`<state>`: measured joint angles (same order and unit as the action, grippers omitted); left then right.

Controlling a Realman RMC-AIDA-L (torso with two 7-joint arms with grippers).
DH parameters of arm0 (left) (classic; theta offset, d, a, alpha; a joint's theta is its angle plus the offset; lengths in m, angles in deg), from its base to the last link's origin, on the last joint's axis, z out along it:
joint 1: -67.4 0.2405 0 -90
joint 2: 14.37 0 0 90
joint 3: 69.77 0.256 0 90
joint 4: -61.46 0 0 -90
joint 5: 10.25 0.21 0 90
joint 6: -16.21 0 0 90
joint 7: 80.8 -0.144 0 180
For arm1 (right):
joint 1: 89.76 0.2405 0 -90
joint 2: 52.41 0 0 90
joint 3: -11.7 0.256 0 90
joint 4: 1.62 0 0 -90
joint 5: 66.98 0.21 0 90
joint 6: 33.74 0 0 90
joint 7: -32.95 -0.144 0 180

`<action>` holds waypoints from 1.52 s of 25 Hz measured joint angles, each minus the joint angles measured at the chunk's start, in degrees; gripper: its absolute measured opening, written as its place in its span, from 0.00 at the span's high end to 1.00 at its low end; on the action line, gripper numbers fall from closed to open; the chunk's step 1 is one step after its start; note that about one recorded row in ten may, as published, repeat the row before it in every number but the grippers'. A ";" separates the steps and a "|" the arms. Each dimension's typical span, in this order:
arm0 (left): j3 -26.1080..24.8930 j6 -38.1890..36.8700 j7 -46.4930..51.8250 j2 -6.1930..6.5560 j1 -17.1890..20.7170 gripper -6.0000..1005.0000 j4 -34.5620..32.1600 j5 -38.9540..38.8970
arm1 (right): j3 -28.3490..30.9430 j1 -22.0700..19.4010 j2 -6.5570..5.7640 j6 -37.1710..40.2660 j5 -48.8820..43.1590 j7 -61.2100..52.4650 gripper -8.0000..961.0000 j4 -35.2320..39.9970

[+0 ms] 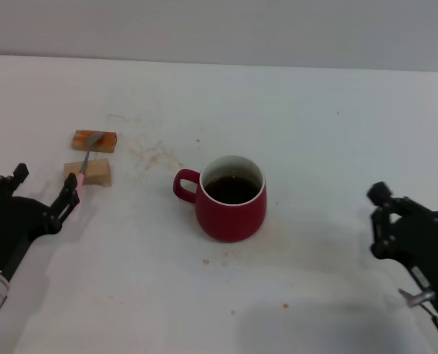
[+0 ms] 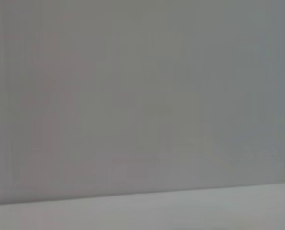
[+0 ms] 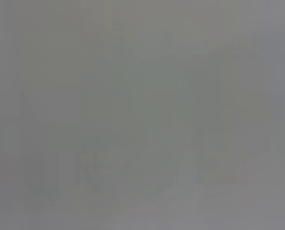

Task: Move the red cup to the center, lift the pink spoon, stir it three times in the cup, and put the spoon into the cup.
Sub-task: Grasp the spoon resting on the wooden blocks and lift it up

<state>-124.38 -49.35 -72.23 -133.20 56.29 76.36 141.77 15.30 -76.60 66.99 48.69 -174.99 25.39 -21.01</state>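
Pink spoon (image 1: 85, 164) lies across orange block (image 1: 94, 140) and tan block (image 1: 88, 173) at table (image 1: 315, 125) 9 o'clock, long axis 12–6, bowl at 12, handle tip toward left gripper (image 1: 40, 192). Left gripper, low at 8 o'clock, fingers spread wide, empty, one fingertip at the handle end. Red cup (image 1: 230, 199) sits centre, handle at 9; right gripper (image 1: 381, 221) low at 4 o'clock, empty, fingers' state unclear.

Both grippers, left gripper (image 1: 38, 193) and right gripper (image 1: 385, 221), are matte black, angular.
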 joint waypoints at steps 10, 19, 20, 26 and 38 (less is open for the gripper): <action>4.37 0.67 2.89 -0.17 1.15 0.23 0.80 -0.12 | 0.82 -1.83 0.01 1.43 0.01 0.05 0.99 0.86; 4.94 3.91 3.31 -0.24 0.14 0.23 1.32 -0.16 | 0.55 -1.79 0.00 1.64 -0.32 0.09 0.99 0.64; 4.93 4.17 3.29 -0.25 0.04 0.23 1.40 -0.16 | 0.54 -1.79 0.00 1.64 -0.33 0.09 0.99 0.63; 4.94 5.23 2.91 -0.26 -0.49 0.23 1.53 -0.14 | 0.44 -1.66 -0.04 1.74 -0.36 0.10 0.99 0.59; 4.88 5.59 2.68 -0.26 -0.67 0.23 1.54 -0.14 | 0.40 -1.83 -0.05 2.31 -0.36 0.09 0.99 0.83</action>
<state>-119.50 -43.77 -69.55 -133.46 55.62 77.90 141.63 15.70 -78.44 66.94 50.99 -175.36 25.48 -20.18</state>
